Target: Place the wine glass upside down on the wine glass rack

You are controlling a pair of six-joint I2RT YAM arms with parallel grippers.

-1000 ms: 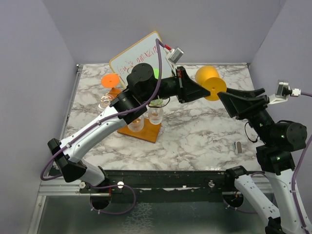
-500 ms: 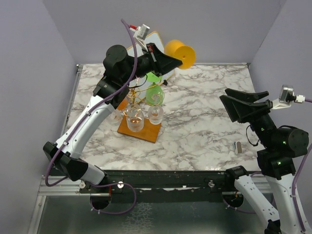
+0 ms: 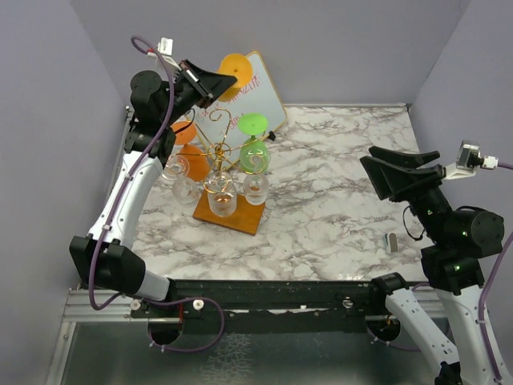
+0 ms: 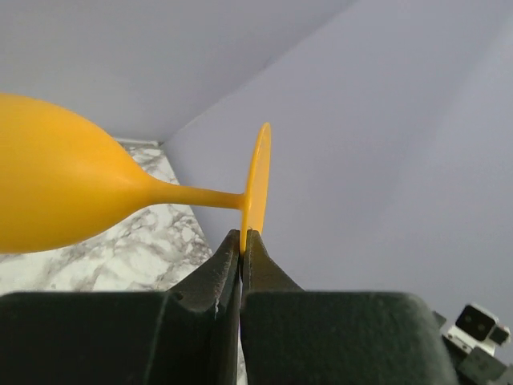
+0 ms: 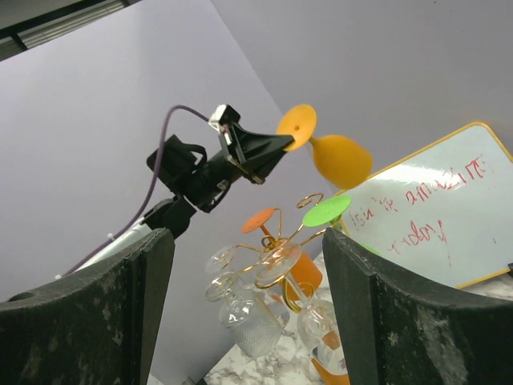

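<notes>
Now, upper left, the left gripper (image 3: pixel 216 79) pinches the wine glass (image 3: pixel 235 66) tight by its foot; go slowly, bowl down, onto a free arm of the wine glass rack (image 3: pixel 236 218).

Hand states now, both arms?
Left hand: closed, pinching the foot of the orange plastic wine glass.
Right hand: open, empty.

- Back wall (image 3: pixel 337 48): plain pale lilac, matte; L side wall (image 3: pixel 48 104) & R side wall (image 3: pixel 477 72) same colour.
- Light: even & soft, faint shadows only.
- Rectangular tabletop (image 3: pixel 337 200): white marble-look w/ grey veins, fills space btwn walls.
- Black rail (image 3: pixel 280 290) runs along table's near edge.
- Grey speckled panel (image 3: pixel 264 353) below rail.
- Yellow-edged whiteboard w/ red scribble (image 3: pixel 264 96), tilted, at back of table.
</notes>
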